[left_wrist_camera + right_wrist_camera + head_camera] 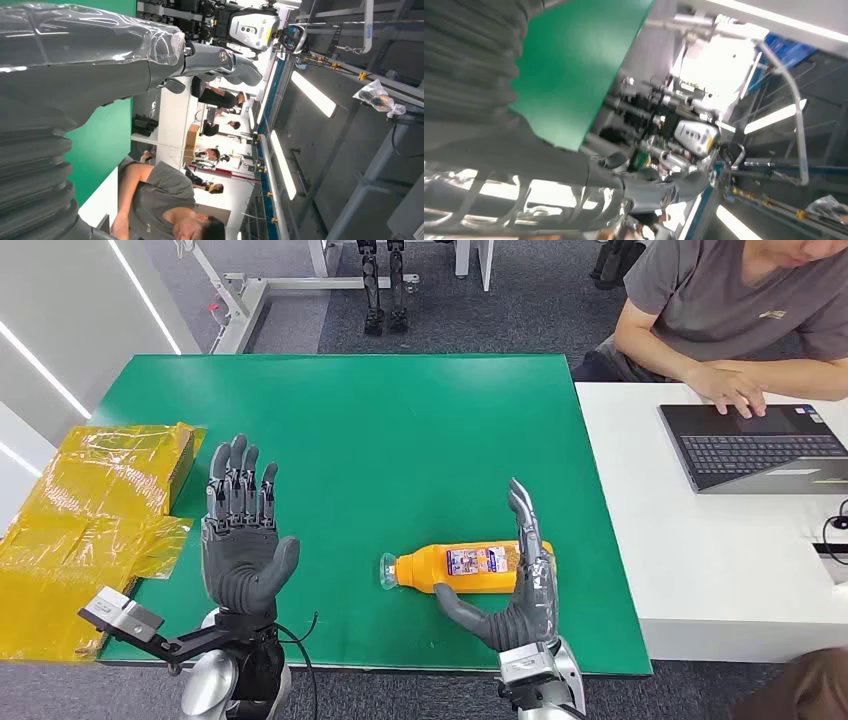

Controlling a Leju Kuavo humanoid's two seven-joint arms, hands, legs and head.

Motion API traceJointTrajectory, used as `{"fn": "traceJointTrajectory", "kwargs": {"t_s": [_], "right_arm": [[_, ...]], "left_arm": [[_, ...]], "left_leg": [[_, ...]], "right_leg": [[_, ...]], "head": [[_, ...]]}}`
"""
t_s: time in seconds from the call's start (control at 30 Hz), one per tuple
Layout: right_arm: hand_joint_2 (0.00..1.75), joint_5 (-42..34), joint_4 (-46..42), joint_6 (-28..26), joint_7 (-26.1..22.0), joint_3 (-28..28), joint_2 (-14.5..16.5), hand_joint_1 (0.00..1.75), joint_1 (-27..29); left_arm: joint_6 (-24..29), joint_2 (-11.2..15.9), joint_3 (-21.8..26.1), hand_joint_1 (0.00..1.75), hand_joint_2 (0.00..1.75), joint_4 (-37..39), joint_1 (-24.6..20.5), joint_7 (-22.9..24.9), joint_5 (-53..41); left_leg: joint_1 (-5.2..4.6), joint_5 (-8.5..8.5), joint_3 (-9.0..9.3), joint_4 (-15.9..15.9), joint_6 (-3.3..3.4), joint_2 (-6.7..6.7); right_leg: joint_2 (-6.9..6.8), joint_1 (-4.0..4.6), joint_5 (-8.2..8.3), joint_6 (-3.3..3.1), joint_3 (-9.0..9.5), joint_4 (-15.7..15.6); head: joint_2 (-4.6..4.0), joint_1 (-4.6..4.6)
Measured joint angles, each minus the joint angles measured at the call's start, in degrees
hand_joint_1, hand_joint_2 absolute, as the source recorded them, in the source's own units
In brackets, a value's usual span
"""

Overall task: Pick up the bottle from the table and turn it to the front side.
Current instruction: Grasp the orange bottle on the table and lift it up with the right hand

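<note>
Head view: an orange bottle [468, 568] lay on its side on the green table [400, 430], cap toward the robot's left, label facing up. The right hand [515, 585] hovered open above it, not lifting it. The left hand [238, 540] was raised, fingers spread, holding nothing. Yellow wrapping [85, 520] lay beside it; a person [740, 320] used a laptop [760, 445].

Left wrist view: the fingers [225, 60] stretched out past the green surface.

Right wrist view: blurred; grip indiscernible.
</note>
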Motion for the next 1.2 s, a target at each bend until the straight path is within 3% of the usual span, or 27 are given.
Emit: {"fn": "traceJointTrajectory", "kwargs": {"t_s": [0.23,0.37,0.43,0.73,1.2], "right_arm": [[1.75,8.2,1.5,4.8,4.8,-2.5,-2.3,0.00,-4.7],[1.75,12.7,7.1,16.3,9.8,-3.0,-4.9,0.00,-10.9],[1.75,11.9,10.9,20.7,9.4,-3.4,-5.9,0.00,-14.3],[1.75,13.0,26.4,30.3,10.2,-1.1,-8.6,0.00,-24.9],[1.75,9.5,44.2,39.7,6.4,6.5,-10.2,0.00,-34.0]], "left_arm": [[-0.2,0.0,0.0,0.00,1.75,0.7,-0.7,0.0,0.0],[-0.2,0.0,0.0,0.00,1.75,0.7,-0.8,0.0,0.0],[-0.5,0.0,0.0,0.00,1.75,0.7,-0.8,0.0,0.1],[-2.1,0.1,0.1,0.00,1.75,1.8,-2.9,0.0,0.7],[-1.6,0.5,0.1,0.00,1.75,4.7,-6.9,0.4,2.6]], "left_leg": [[0.00,0.01,0.00,0.0,0.00,0.02],[0.00,0.02,0.01,0.0,0.01,0.05],[0.00,0.04,0.00,0.0,0.03,0.02],[0.00,0.05,-0.01,0.1,0.04,0.00],[0.00,0.05,-0.01,0.1,0.04,-0.01]], "right_leg": [[0.01,0.00,0.04,0.00,0.03,0.0],[0.05,0.00,0.09,0.01,0.02,0.0],[0.01,0.00,0.09,0.02,0.02,0.0],[0.00,0.00,0.10,0.02,0.02,0.0],[0.00,0.00,0.10,0.02,0.02,0.0]], "head": [[0.00,-0.01],[0.00,0.00],[0.00,0.00],[-0.01,-0.01],[0.00,-0.01]]}}
